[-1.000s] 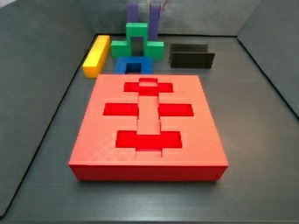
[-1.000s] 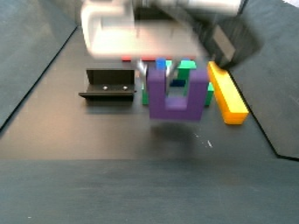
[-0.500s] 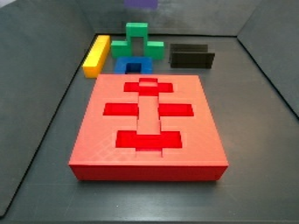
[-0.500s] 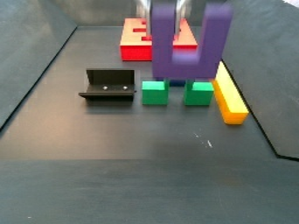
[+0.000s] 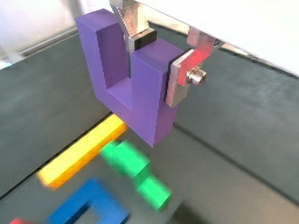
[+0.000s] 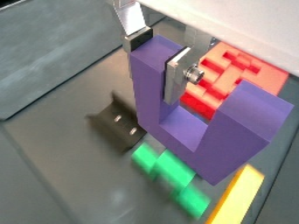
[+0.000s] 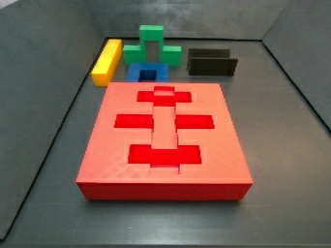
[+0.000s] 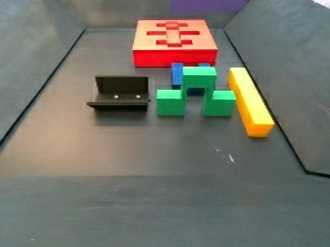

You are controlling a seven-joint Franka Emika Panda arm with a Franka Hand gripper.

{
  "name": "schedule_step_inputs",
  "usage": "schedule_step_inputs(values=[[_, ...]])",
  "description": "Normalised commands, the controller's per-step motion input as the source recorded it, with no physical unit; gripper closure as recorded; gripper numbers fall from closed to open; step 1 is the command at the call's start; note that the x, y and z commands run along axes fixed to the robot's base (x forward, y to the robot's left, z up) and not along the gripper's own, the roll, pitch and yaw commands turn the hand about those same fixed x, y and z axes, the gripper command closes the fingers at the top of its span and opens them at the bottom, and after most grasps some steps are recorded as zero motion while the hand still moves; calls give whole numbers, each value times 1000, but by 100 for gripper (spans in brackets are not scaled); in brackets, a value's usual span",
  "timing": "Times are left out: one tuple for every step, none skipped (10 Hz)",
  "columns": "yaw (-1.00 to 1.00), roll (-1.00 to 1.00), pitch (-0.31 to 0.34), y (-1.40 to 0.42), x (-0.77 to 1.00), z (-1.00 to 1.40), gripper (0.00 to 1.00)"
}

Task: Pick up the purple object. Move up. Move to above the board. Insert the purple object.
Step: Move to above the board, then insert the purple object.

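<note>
Pincer (image 5: 156,54) of mine is clamped on the purple object (image 5: 131,83), high above the floor; one side view shows neither of us, and the other shows only a bit of the object at its top edge. In both wrist views my silver fingers (image 6: 177,77) pinch one prong of the U, one plate in the slot and the other on the prong's outer face, so the base bar hangs lowest and the free prong stands off to the side.

Below me in a wrist view lie the yellow bar (image 5: 82,154), the green block (image 5: 135,172) and the blue block (image 5: 84,206); in a wrist view the fixture (image 6: 117,125) and the board (image 6: 237,76) also show. In a side view the board (image 7: 165,137) fills the middle of the floor, with the green block (image 7: 153,45) at 12 o'clock from it, the yellow bar (image 7: 106,60) at 11 and the fixture (image 7: 212,62) at 1.

I judge the lift done and the travel to above the board next. The object looks rigid, matte and light, so it should not sag or slip easily, but held by one prong it is off-centre and could twist between my pads if it catches a recess edge. A grip low on the prong, near the bar, seems steadiest.
</note>
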Motion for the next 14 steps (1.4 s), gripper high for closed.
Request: schedule_step_inputs(values=[[74,23,-13,-1400,-127,126,100],[34,19,-6,-1400,-119,126,100],[13,2,7,-1400,-116,129,100],[10,-9,9,-1400,-116,131,100],[5,5,11,-1400,-122,140,100],[10,-4,16,-1400,-121,146,100],[10,8,26,-1400,-110,159,100],[6,-2,54,-1400,-89,175,100],[7,16,78,-891,-27,118,100],[5,7,117,-389,49,60,100],[4,9,132,-191,69,39,100],[0,-4,0,0,9,0,100],[0,-14,-86,-143,157,-249,100],[0,0,-114,-486,611,-577,100]])
